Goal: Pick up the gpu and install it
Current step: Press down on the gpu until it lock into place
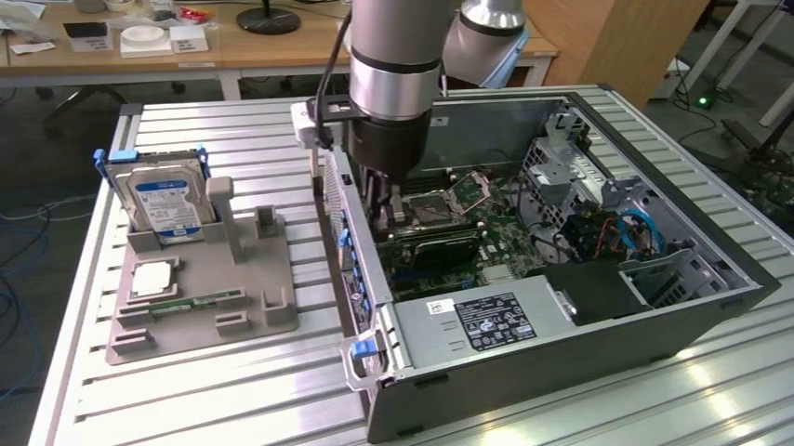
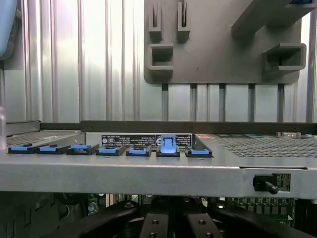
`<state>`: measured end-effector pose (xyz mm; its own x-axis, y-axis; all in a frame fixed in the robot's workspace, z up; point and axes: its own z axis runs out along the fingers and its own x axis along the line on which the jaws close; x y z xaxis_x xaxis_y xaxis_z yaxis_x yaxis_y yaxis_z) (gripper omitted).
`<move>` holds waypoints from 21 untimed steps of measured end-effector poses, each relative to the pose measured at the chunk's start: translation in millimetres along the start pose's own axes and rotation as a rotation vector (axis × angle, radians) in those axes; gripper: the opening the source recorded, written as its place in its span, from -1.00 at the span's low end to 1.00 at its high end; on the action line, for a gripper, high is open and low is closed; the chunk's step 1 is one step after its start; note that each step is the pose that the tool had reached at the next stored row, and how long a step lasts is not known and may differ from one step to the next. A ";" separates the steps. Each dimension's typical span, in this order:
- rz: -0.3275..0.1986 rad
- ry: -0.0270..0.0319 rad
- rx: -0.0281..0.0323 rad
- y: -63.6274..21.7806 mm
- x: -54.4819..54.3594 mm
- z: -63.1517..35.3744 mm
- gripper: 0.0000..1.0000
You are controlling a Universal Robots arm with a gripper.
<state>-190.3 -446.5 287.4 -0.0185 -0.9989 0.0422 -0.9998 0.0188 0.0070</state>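
Grey metal gripper [image 1: 394, 216] hangs inside the open black computer case [image 1: 694, 321], just beside its rear wall edge with blue plastic slot clips [image 2: 168, 147]; fingers are shut on nothing. GPU location cannot be told. Grey parts tray [image 1: 199, 307] sits apart on the table.

The open computer case [image 1: 583, 279] lies on the slatted table [image 1: 223, 390], filling the exterior view's right half, with the motherboard [image 1: 459, 232] inside it and the power supply [image 1: 496, 321] at about 5 o'clock of the board. The parts holder [image 1: 205, 297] lies on the table at 9 o'clock of the case, well apart; the hard drive [image 1: 167, 204] stands in it at 11 o'clock. The gripper [image 1: 387, 209] reaches down inside the case over the board, just beside the case's near wall, holding nothing
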 end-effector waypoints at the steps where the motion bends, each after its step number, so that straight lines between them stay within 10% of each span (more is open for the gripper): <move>1: 0.000 -0.0001 0.0002 -2.0 -1.2 0.5 -0.79; 21: -0.008 -0.0001 0.0006 -20.5 -5.5 11.5 -0.79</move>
<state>-169.8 -441.8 275.5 -0.0104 -0.9991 0.0420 -0.9999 0.0107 0.0068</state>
